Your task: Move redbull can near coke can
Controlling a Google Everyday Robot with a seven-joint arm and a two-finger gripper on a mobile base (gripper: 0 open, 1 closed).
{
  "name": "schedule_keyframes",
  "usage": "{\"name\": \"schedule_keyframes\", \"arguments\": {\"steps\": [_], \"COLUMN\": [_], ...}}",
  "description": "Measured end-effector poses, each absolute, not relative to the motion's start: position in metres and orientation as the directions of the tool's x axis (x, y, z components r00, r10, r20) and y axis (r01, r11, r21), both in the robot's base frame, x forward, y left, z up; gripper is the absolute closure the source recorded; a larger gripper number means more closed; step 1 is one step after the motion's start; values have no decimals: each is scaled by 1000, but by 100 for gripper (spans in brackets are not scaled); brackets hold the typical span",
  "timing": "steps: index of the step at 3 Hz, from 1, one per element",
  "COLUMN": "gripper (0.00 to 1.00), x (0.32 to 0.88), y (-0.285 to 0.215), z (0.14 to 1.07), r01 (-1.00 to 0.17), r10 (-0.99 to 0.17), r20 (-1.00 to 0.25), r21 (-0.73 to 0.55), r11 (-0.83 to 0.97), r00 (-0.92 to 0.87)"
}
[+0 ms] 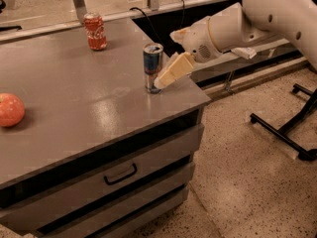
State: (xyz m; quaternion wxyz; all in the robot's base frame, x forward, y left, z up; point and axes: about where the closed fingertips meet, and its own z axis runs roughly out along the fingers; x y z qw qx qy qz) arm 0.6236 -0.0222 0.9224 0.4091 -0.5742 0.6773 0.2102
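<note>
The redbull can (pixel 151 65), slim and blue-and-silver, stands upright near the right front corner of the grey counter (pixel 89 108). The coke can (pixel 95 31), red with white script, stands upright at the back of the counter, well apart from it to the left and behind. My gripper (pixel 160 80) reaches in from the right on a white arm (pixel 233 29) and sits right against the redbull can's right side, level with its upper half. The redbull can still rests on the counter.
A round orange-red fruit (pixel 10 109) lies at the counter's left edge. The counter's right edge runs just beside the redbull can. Drawers with a handle (pixel 120 174) face front. A black stand's legs (pixel 285 133) rest on the floor at right.
</note>
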Motion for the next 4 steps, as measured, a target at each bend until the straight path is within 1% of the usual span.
{"name": "schedule_keyframes", "arguments": {"steps": [1, 2, 3, 4], "gripper": [15, 40, 60, 81], "x": [634, 642, 649, 658], "y": [-13, -2, -1, -4], "z": [911, 912, 913, 916], "r01": [-946, -944, -939, -939], "r10": [-588, -579, -573, -583], "r20": [-808, -815, -818, -809], "r21": [-165, -160, -153, -142], "r11": [278, 289, 308, 313], "r00": [-32, -39, -54, -72]}}
